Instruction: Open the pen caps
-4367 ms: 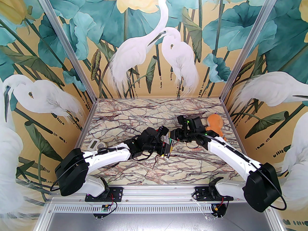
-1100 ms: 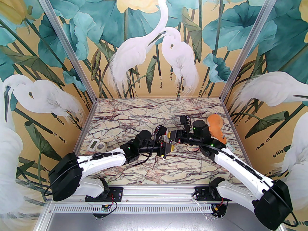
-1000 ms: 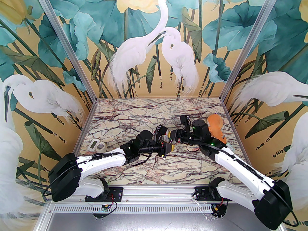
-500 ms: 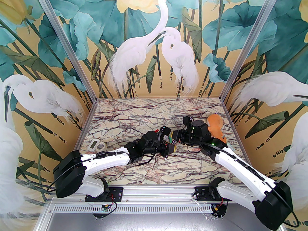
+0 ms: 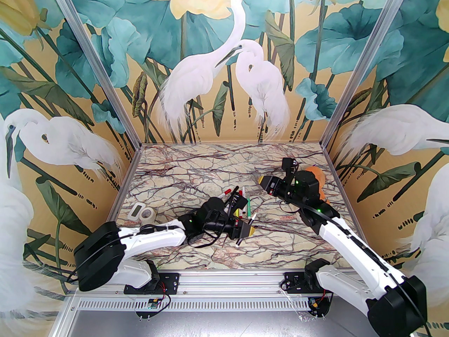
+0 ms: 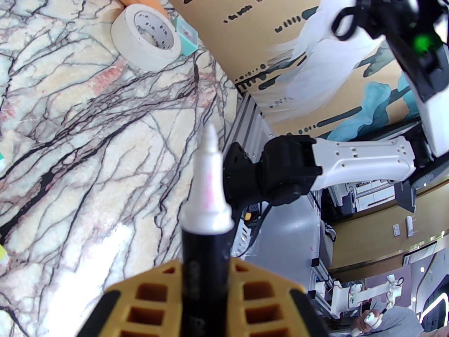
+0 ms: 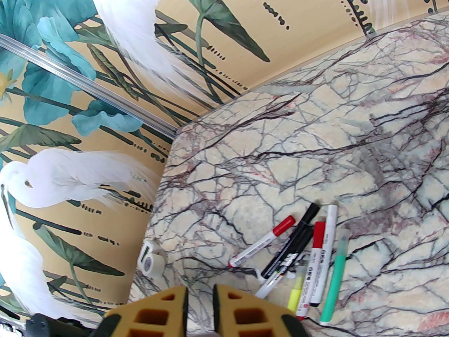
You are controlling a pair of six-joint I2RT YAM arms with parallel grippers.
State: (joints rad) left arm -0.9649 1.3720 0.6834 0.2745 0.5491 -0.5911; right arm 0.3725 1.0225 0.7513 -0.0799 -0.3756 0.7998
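Note:
My left gripper (image 5: 246, 231) (image 6: 205, 272) is shut on a black pen (image 6: 205, 258), held low over the near middle of the table. Its white nib (image 6: 209, 142) is bare, with no cap on it. My right gripper (image 5: 263, 180) (image 7: 200, 295) hovers farther back and right, its jaws shut; I cannot tell whether a cap sits between them. Several pens (image 5: 240, 204) lie in a loose bunch between the arms. Among them are a white pen with a red cap (image 7: 283, 226), a black pen with a black cap (image 7: 310, 212), another red cap (image 7: 318, 235), a green pen (image 7: 335, 279) and a yellow one (image 7: 296, 290).
A tape roll (image 5: 148, 215) and a small white device (image 5: 136, 210) lie by the left wall. An orange plush toy (image 5: 317, 176) sits behind my right wrist. A second tape roll (image 6: 147, 37) and a teal item (image 6: 186, 36) rest near the right wall.
The two grippers, which met over the pens, have parted. The right one drew back and right, the left one came nearer with the black pen, whose nib is now bare.

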